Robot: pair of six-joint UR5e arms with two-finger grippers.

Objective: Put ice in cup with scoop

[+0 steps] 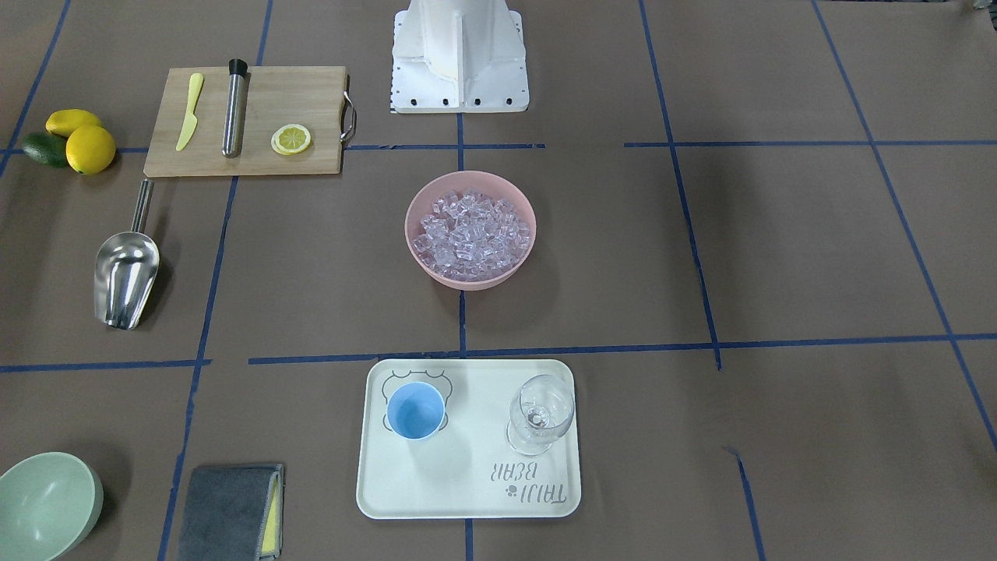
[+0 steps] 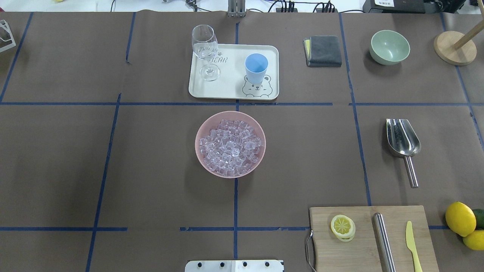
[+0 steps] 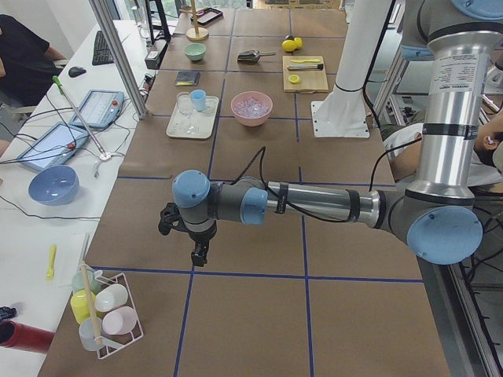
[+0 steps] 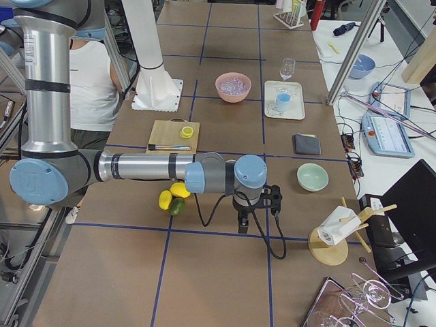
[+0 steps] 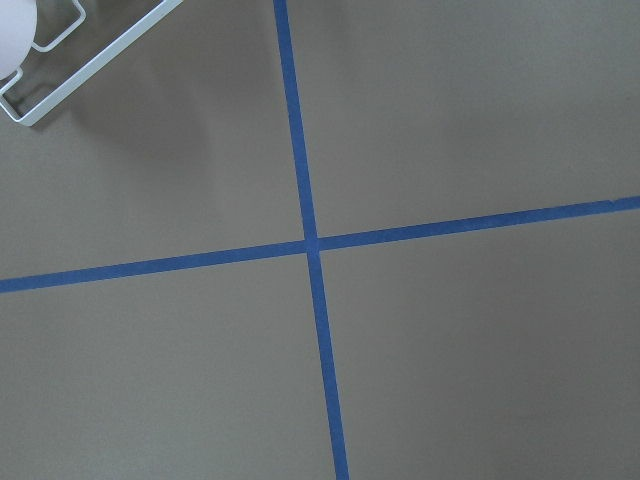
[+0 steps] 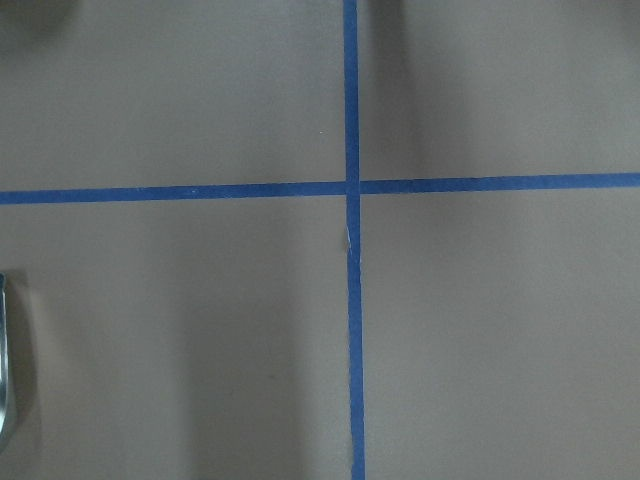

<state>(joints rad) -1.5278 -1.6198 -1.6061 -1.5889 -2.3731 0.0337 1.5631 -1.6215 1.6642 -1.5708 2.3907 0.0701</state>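
Observation:
The ice [image 2: 230,145] is a heap of clear cubes filling a pink bowl [image 2: 197,143] at the table's middle, also seen in the front view as ice [image 1: 471,234]. The light-blue cup [image 2: 256,68] stands upright on a white tray [image 2: 230,85], and the cup [image 1: 415,411] looks hollow. The silver scoop [image 2: 402,139] lies on the paper on the robot's right side, handle toward the robot. My left gripper [image 3: 199,255] and right gripper [image 4: 243,221] hang over bare paper at opposite table ends, far from these things. Both are empty, but I cannot tell whether they are open or closed.
A wine glass [image 2: 205,49] shares the tray. A cutting board [image 2: 372,238] carries a lemon slice, a steel cylinder and a yellow knife. Lemons [image 2: 460,219], a green bowl [image 2: 389,47] and a grey cloth [image 2: 323,50] lie around. A wire rack [image 3: 106,314] stands near the left gripper.

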